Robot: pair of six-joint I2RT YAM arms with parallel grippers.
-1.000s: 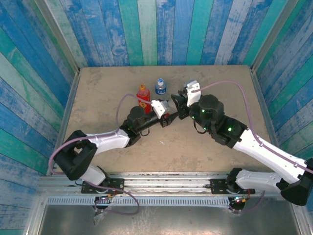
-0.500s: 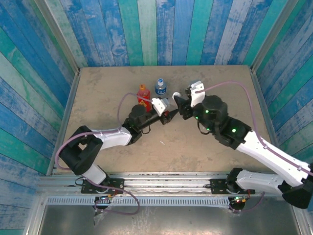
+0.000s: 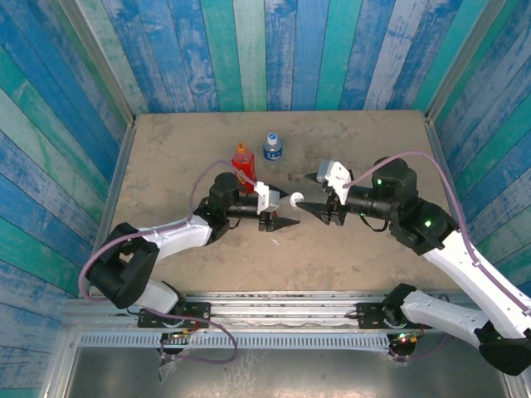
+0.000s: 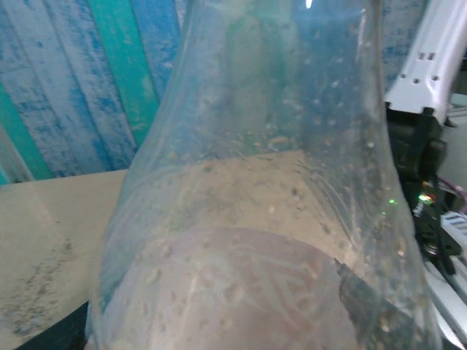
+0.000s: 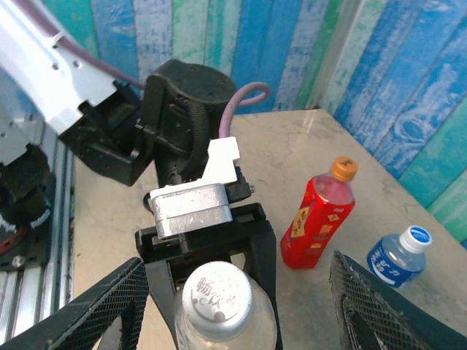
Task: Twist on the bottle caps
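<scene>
Progress: an orange cap (image 5: 344,169) is seen seated on the red-and-yellow bottle (image 5: 316,219), and a blue cap (image 5: 418,235) on the blue-label bottle (image 5: 394,259). Both bottles are stood upright on the counter (image 3: 182,157), with nothing touching them. These two are judged done, though tightness cannot be read.

The third, a clear bottle (image 4: 255,219), is held just right of the red-and-yellow bottle and nearer the arm bases, tilted with its cap end pointed at the right arm. A white cap (image 5: 217,289) is set on its neck. Whether it is threaded down or only resting cannot be told. Tightening this cap is judged to be what is left.

Pose: the left arm is stretched forward from its base, with the forearm run up beside the red-and-yellow bottle and the wrist turned to the right. The left fingers (image 5: 264,244) are closed on the clear bottle's body, one on each side, below the cap.

The right arm is bent at the elbow, its wrist aimed left toward the white cap. The right fingers (image 5: 109,302) are spread wide and nothing is held. In the right wrist view the white cap is framed between them. In the top view their tips are placed just beside the cap, and no contact is made out.
</scene>
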